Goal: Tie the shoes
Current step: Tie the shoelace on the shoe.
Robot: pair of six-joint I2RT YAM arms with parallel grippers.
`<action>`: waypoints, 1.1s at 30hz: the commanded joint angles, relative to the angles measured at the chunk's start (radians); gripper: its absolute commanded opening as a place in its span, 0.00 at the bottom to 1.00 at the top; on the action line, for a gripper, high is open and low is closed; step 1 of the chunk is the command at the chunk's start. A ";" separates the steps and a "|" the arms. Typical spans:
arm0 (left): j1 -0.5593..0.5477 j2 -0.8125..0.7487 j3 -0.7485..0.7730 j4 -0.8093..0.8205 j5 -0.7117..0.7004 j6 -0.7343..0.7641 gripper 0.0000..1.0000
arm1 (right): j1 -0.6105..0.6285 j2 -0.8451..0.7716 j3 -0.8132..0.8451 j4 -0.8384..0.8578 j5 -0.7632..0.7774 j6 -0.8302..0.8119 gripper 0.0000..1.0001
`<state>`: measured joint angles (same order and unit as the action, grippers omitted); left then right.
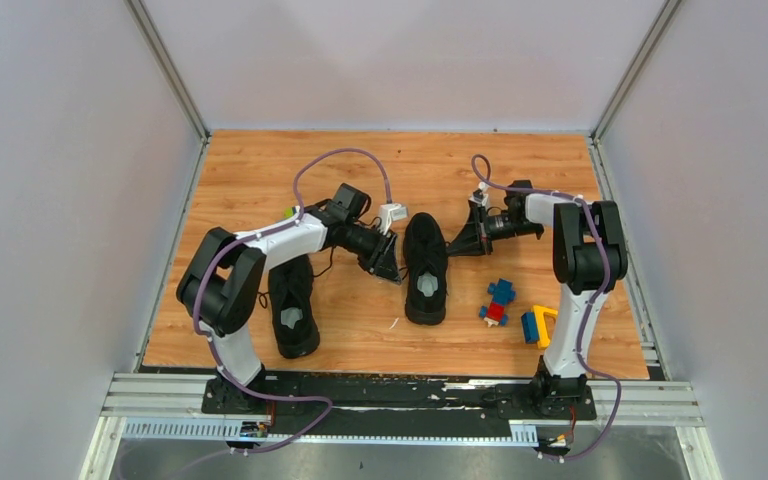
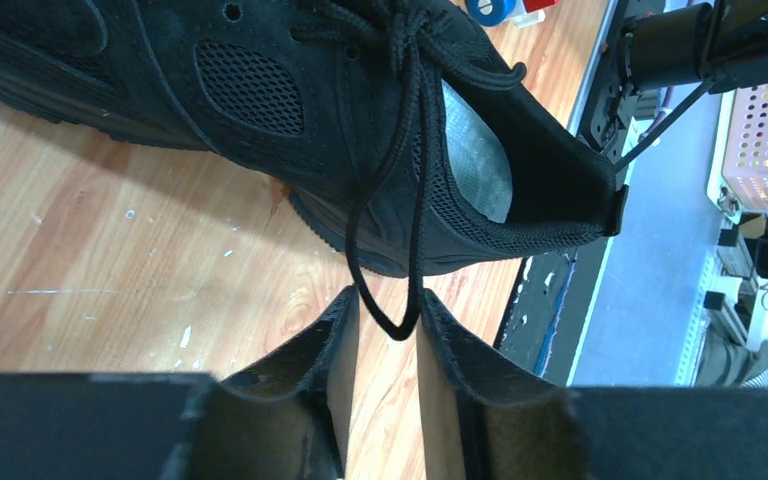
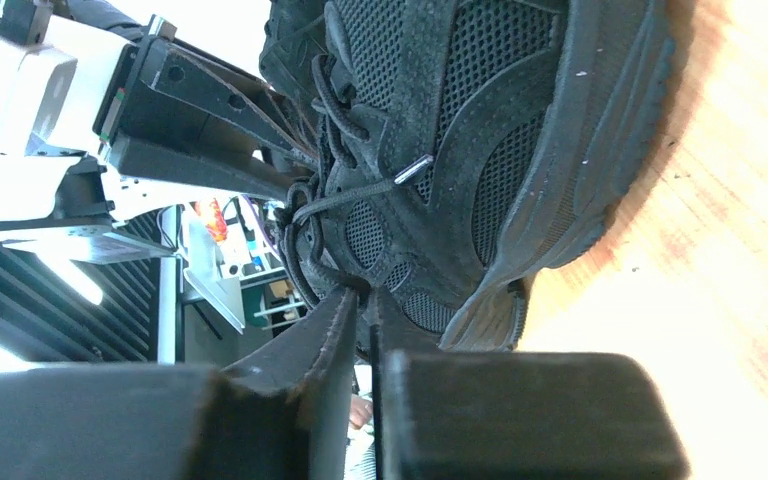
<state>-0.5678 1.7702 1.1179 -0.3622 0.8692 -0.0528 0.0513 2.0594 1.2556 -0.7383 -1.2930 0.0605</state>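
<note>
Lace loop [image 2: 392,330] inside parted left tool [image 2: 389,300], wrist view only; right tool [image 3: 360,300] unclear.

Black shoes [image 1: 425,268] upright on the wooden table [image 1: 260,170], apart, toes away (pale insoles, thin laces [image 2: 416,190])

White-and-black left arm [image 1: 280,238], matching right arm [image 1: 570,330], looping purple cables [image 1: 340,151], black gripper fingers [image 2: 335,340]

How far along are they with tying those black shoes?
Done: nothing I can confirm; no finished bow shows. In hand: both tools are at the middle shoe. A lace loop hangs inside the left tool, whose fingers are parted, and the right tool, fingers almost together, sits at its laces. Left: that bow, then the second shoe, with no tool on it.
</note>
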 commanded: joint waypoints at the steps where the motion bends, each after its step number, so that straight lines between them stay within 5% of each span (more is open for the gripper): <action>1: -0.003 0.015 0.056 -0.025 0.006 0.037 0.25 | -0.003 -0.019 0.030 0.022 -0.044 -0.011 0.03; 3: -0.003 0.021 0.074 -0.053 -0.012 0.062 0.07 | -0.011 -0.054 0.011 0.022 -0.029 -0.021 0.00; 5: -0.002 0.029 0.096 -0.095 -0.077 0.099 0.00 | -0.030 -0.102 -0.013 0.022 -0.009 -0.030 0.00; 14: 0.000 0.017 0.093 -0.133 -0.264 0.143 0.00 | -0.145 -0.270 -0.124 0.029 0.087 -0.055 0.00; 33: 0.041 -0.002 0.062 -0.186 -0.541 0.169 0.00 | -0.213 -0.334 -0.230 0.065 0.259 -0.050 0.00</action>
<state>-0.5526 1.7992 1.1976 -0.5190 0.4271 0.0761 -0.1246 1.7634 1.0309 -0.7132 -1.0737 0.0246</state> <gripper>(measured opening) 0.009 0.011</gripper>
